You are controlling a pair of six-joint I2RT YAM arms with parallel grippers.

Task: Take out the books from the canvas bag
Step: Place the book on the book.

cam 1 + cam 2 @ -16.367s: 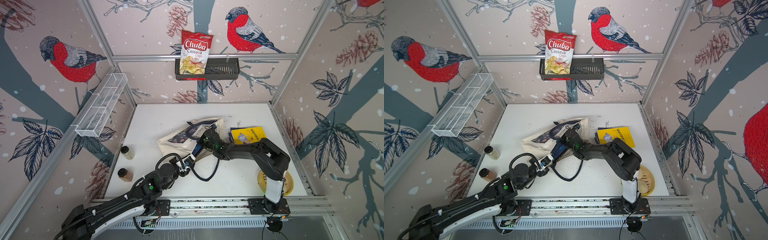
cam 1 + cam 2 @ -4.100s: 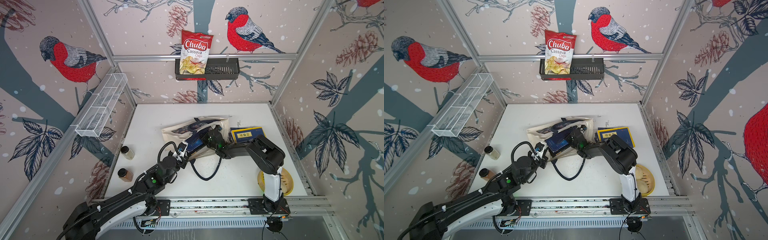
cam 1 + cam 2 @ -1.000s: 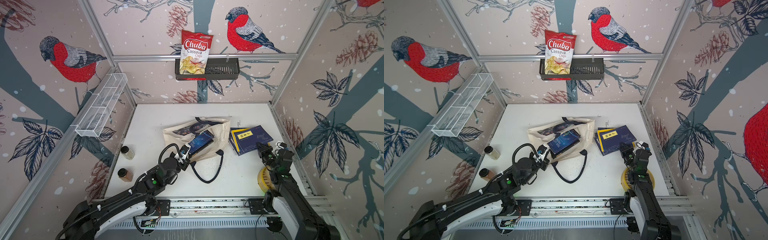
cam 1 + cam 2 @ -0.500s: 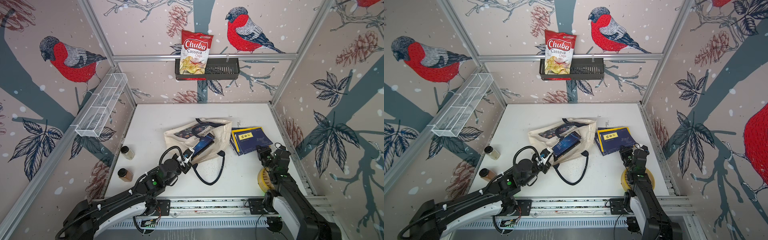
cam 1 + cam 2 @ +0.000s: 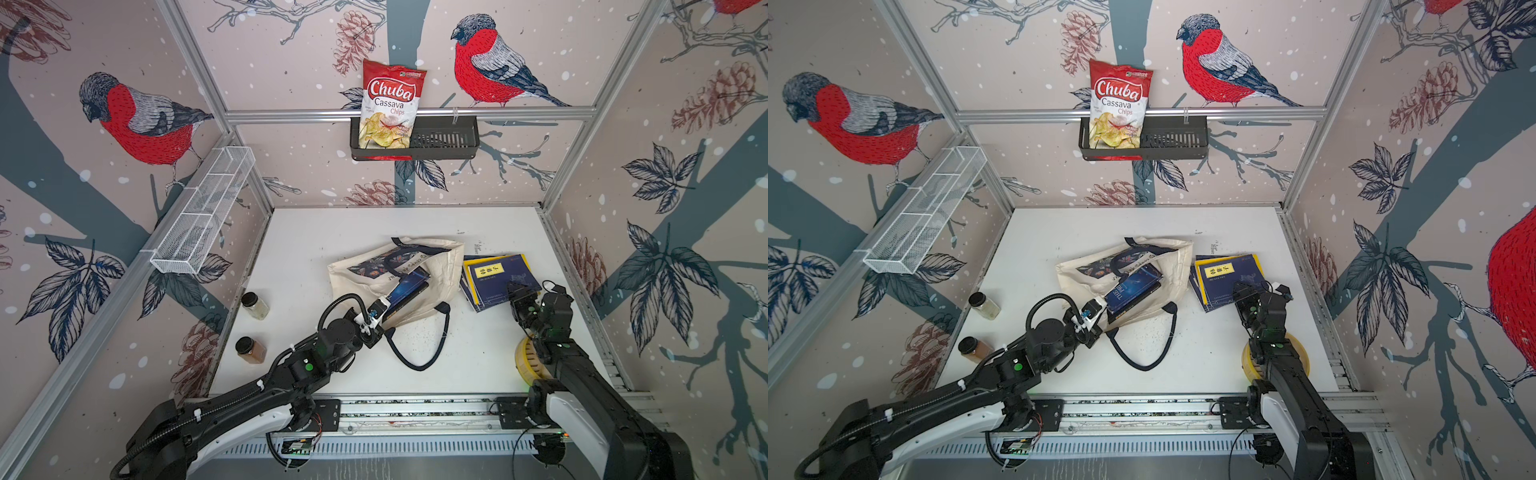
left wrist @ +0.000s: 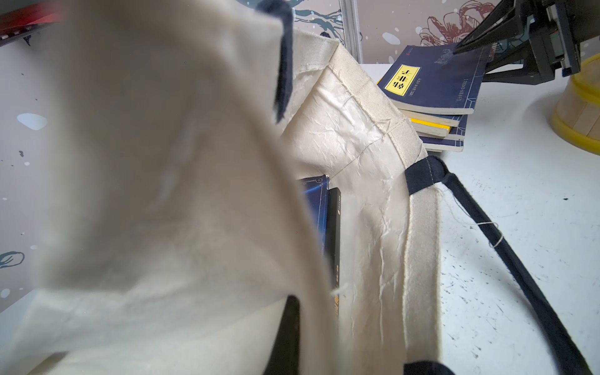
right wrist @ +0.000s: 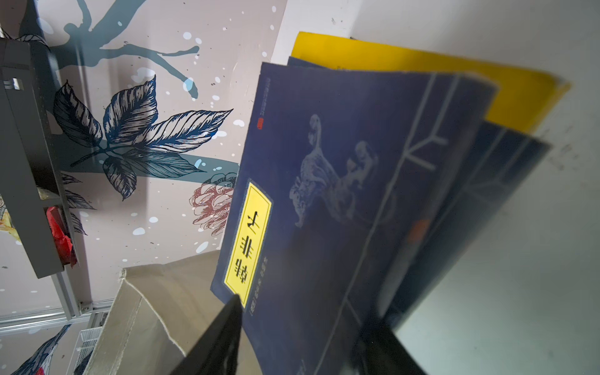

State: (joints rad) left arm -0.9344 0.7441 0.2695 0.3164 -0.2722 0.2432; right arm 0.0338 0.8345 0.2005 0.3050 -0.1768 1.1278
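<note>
Right gripper (image 5: 517, 291) has let go: its jaws now stand apart around a corner of the top book (image 7: 324, 211), which still rests tilted on the pile (image 5: 498, 276) just beside the canvas bag (image 5: 440, 278). Left gripper (image 5: 382, 309) stays clamped on the bag's soft cream rim. The left wrist view shows the pile edge-on, at least three thin paperbacks; both top views give only covers. A glossy navy book and a black one lie in the bag's mouth. Two jars too, pale jar (image 5: 255, 305) and brown jar (image 5: 250, 350), near the left wall
</note>
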